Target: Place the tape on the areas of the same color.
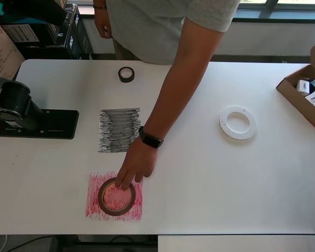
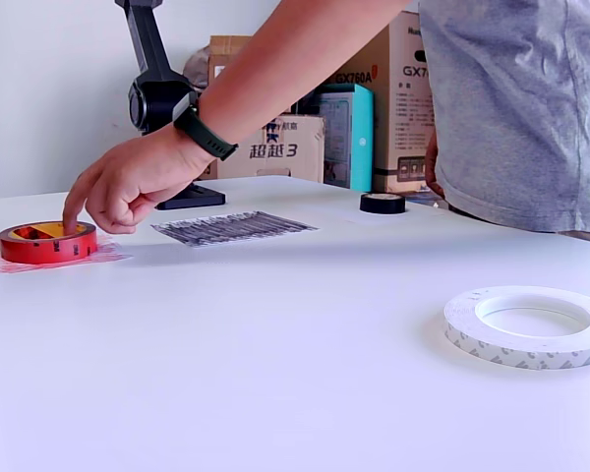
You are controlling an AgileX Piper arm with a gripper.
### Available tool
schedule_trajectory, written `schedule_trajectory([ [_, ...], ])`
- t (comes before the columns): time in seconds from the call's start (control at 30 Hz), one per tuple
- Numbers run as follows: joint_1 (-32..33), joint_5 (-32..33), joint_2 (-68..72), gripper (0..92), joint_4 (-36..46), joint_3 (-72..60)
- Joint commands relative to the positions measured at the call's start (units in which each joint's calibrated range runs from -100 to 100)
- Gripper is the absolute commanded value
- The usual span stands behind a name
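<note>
White laminate covers the table (image 1: 210, 199), which fills most of the overhead view, with a dark floor strip at its near edge and a window sill along the far wall. In that view the red tape roll (image 1: 116, 197) with its gold inner rim lies flat on the red scribbled patch (image 1: 94, 207) at about seven o'clock from the table's middle. A person's hand (image 1: 134, 168), a dark watch (image 1: 150, 138) on its wrist, rests a fingertip on the roll's rim. The black-grey scribbled patch (image 1: 118, 129) sits at ten o'clock, bare. The small black tape roll (image 1: 126, 74) lies on plain tabletop near the far edge, at eleven o'clock, well apart from both patches. The white tape roll (image 1: 237, 123) lies flat at three o'clock, also on bare tabletop.

The Piper arm (image 1: 13, 102) stands on its black base plate (image 1: 55, 123) at nine o'clock; its gripper is raised well above the table, at the top-left edge of the overhead view.

An open brown cardboard box (image 1: 299, 102) of small packets sits at the two o'clock corner. In the exterior view, stacked cartons (image 2: 393, 98) stand behind the table; one reads "GX760A", and a smaller carton (image 2: 275, 147) shows Chinese characters followed by "3". The wall behind is plain and pale.
</note>
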Motion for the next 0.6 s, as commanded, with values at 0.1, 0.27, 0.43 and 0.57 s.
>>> schedule_trajectory([
  [0.1, 0.1, 0.0, 0.5, 0.0, -0.6, 0.9],
  [0.27, 0.0, -0.2, 0.5, 0.0, -0.5, 1.2],
  [0.43, 0.0, -0.4, 0.5, 0.0, -0.5, 1.2],
  [0.57, 0.1, -0.4, 0.5, 0.0, -0.5, 1.2],
])
